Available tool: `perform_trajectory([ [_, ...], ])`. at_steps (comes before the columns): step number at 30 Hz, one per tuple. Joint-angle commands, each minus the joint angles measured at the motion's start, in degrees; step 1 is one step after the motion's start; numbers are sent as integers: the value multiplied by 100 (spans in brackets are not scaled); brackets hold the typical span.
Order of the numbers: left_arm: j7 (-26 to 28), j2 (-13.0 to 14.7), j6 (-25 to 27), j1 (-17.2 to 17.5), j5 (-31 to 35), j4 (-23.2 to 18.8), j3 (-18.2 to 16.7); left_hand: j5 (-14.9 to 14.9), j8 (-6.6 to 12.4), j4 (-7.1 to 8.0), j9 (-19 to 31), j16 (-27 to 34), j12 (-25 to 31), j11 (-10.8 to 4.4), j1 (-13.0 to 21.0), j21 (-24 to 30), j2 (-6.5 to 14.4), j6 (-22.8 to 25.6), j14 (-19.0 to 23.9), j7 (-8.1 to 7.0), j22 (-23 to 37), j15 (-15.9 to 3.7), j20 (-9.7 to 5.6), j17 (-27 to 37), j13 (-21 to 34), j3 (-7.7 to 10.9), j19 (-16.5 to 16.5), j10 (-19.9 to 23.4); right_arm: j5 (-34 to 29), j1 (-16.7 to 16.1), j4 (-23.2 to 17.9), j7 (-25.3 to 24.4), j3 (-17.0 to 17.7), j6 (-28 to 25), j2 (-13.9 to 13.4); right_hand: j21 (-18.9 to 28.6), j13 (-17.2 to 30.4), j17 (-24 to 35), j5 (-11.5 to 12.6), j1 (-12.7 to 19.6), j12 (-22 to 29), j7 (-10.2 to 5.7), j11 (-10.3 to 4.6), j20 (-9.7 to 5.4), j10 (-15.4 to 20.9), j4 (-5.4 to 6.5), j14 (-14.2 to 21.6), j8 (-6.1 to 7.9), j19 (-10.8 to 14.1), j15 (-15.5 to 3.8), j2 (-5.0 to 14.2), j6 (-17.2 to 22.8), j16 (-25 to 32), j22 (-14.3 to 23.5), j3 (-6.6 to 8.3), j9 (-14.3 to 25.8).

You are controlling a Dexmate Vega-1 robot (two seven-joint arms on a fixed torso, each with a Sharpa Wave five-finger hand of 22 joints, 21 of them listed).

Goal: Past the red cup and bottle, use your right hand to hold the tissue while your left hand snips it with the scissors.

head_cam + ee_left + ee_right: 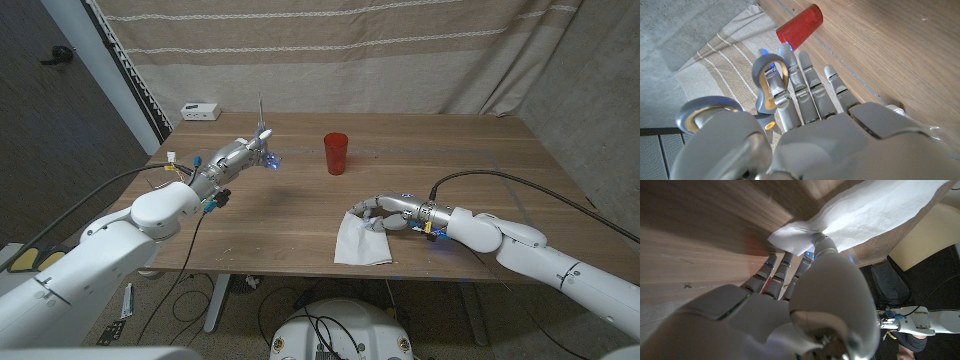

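A red cup (pixel 336 153) stands upright at the table's middle. Left of it my left hand (pixel 243 155) is raised over the table and grips the scissors (pixel 262 128), blades pointing up. In the left wrist view the fingers (pixel 810 85) pass through the grey, yellow-lined scissors handles (pixel 769 82), and the red cup (pixel 800 24) lies beyond them. A white tissue (pixel 362 240) lies near the front edge. My right hand (pixel 385 214) pinches its far right corner. The right wrist view shows the thumb (pixel 826 247) pressing the tissue (pixel 865 215) against the fingers.
A small white box (pixel 201 111) sits at the table's (pixel 480 160) back left corner. A beige curtain hangs behind the table. Bare wood lies between the cup and the tissue and over the right half.
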Motion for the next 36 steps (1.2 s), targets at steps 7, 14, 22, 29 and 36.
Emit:
perform_trajectory([
  [7, 2, 3, 3, -11, -6, 16, 19, 25, -4, 33, 2, -25, 36, -263, 31, -25, 19, -122, -5, 157, 26, -638, -9, 7, -6, -7, 2, 331, 394, 28, -37, -127, 263, -256, -41, 325, 1248, 2051, -261, 21, 306, 321, 25, -342, -527, 341, -27, 180, 112, -917, 79, 1199, 199, 64, 412, 36],
  [14, 26, 5, 15, 1, 0, 25, 14, 30, 1, 38, 11, -23, 44, -275, 30, -30, 18, -125, -2, 151, 28, -636, -19, 5, -22, -7, 4, 341, 530, -41, -40, -360, 394, -355, 0, 519, 1475, 2222, -431, -18, 483, 240, 22, -427, -554, 492, 6, 314, 268, -918, 72, 1953, 339, 46, 603, 65],
  [22, 35, -18, 16, -22, -19, 52, 36, 34, -2, 43, 7, -22, 54, -276, 30, -34, 20, -127, 1, 141, 29, -639, -18, 3, -27, -6, 6, 343, 951, -109, -115, -457, 607, -525, 1, 716, 1720, 2348, -515, -16, 626, 294, 57, -388, -703, 577, 212, 285, 428, -923, 97, 1965, 499, 60, 769, 198],
  [29, 76, -14, -69, -61, 118, 65, 64, 38, -1, 44, 9, -23, 59, -268, 34, -39, 20, -130, 0, 145, 30, -640, -26, 2, -35, -6, 6, 342, 1511, -232, -173, -531, 795, -685, 82, 1076, 1996, 2467, -595, 59, 811, 333, 43, -356, -879, 644, 681, 293, 693, -938, 77, 1889, 713, 133, 1058, 490],
  [36, 120, -27, -58, -48, 113, 45, 14, 41, -4, 47, 1, -24, 68, -266, 36, -43, 19, -128, -2, 147, 31, -637, -21, 1, -37, -6, 8, 338, 1941, -343, -171, -723, 978, -834, 194, 1531, 2088, 2445, -698, 109, 938, 373, 50, -555, -942, 623, 1231, 320, 1023, -946, 49, 1838, 835, 268, 1189, 792],
])
